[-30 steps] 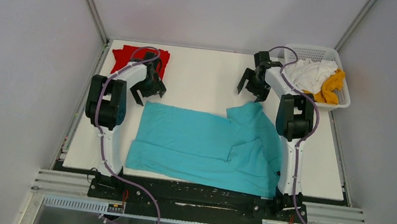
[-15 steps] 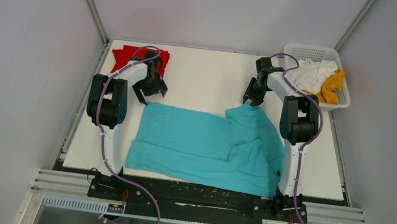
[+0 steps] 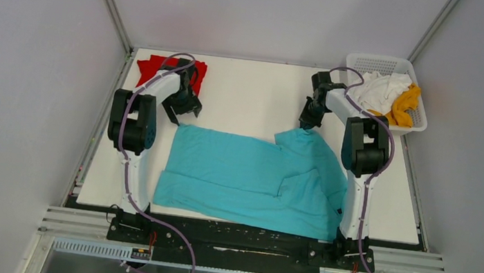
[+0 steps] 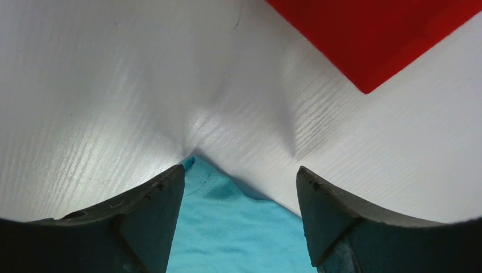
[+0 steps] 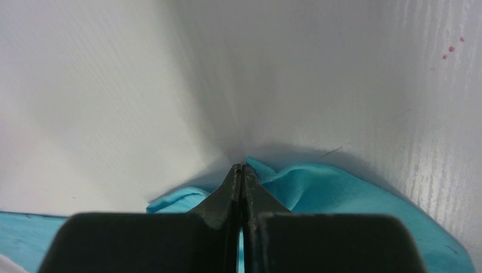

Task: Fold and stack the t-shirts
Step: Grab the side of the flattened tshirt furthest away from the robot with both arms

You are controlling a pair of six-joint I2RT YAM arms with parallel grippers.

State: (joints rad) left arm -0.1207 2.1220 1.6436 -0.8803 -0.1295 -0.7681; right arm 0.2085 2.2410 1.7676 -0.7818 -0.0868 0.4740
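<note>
A turquoise t-shirt [image 3: 248,179] lies spread on the white table, its right part folded over itself. My left gripper [image 3: 183,112] is down at the shirt's far left corner. Its jaws are open, and the corner of the turquoise t-shirt [image 4: 227,227] lies between the fingers [image 4: 153,210] of this left gripper [image 4: 240,168]. My right gripper [image 3: 307,122] is at the far right corner. In the right wrist view the right gripper [image 5: 243,166] is shut on a pinch of the turquoise t-shirt [image 5: 341,193]. A folded red t-shirt [image 3: 164,68] lies at the far left corner of the table.
A white lattice basket [image 3: 381,59] stands at the far right corner, holding a white t-shirt [image 3: 379,89] and a mustard-yellow t-shirt [image 3: 407,104]. The red t-shirt [image 4: 375,34] lies just beyond my left gripper. Grey walls enclose the table on three sides.
My right gripper has come down on the turquoise shirt's far right corner and shut on it. My left gripper has settled over the far left corner and its jaws have narrowed slightly.
</note>
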